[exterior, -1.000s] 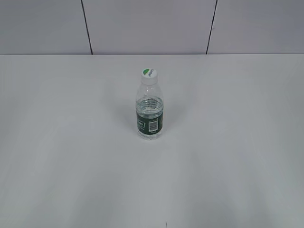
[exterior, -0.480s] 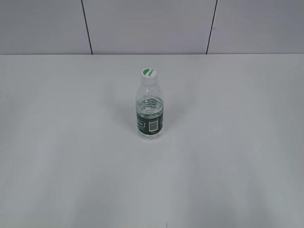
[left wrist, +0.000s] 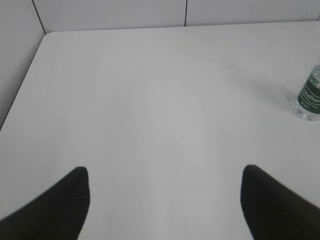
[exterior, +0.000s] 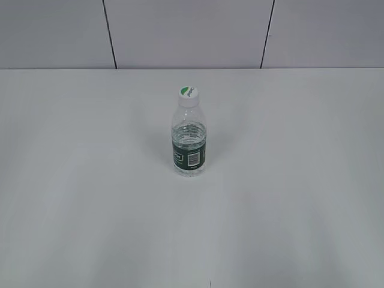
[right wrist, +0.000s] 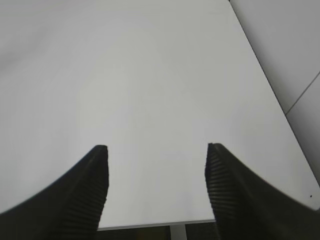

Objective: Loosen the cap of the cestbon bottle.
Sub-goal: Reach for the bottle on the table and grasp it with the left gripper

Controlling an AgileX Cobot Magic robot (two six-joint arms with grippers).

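Exterior view: the bottle [exterior: 189,143] stands upright near the middle of the white desk [exterior: 288,180], alone, with nothing touching it. Its cap [exterior: 188,96] is seated on the neck, white with a green mark on top. A dark green label band with a white barcode patch wraps the lower body; the body above the band is clear. Neither arm appears in this view. A pale panelled wall [exterior: 186,33] with two dark seams runs behind the desk.

Left wrist view: the left gripper [left wrist: 165,187] shows as two dark ribbed fingers [left wrist: 60,205] at the bottom corners of the frame. The jaws stand wide apart, with only bare desk [left wrist: 150,100] between them. The bottle [left wrist: 311,97] sits well ahead of the jaws and far off to their right, cut by the frame edge; only its green band and clear base show, and the cap is out of frame. The jaws are well clear of it.

Right wrist view: the right gripper [right wrist: 156,172] shows two dark ribbed fingers [right wrist: 80,195] low in the frame. The jaws stand wide apart and hold nothing. Bare desk [right wrist: 150,75] lies between and ahead of them, its near edge visible just below the gap. The bottle does not appear here.
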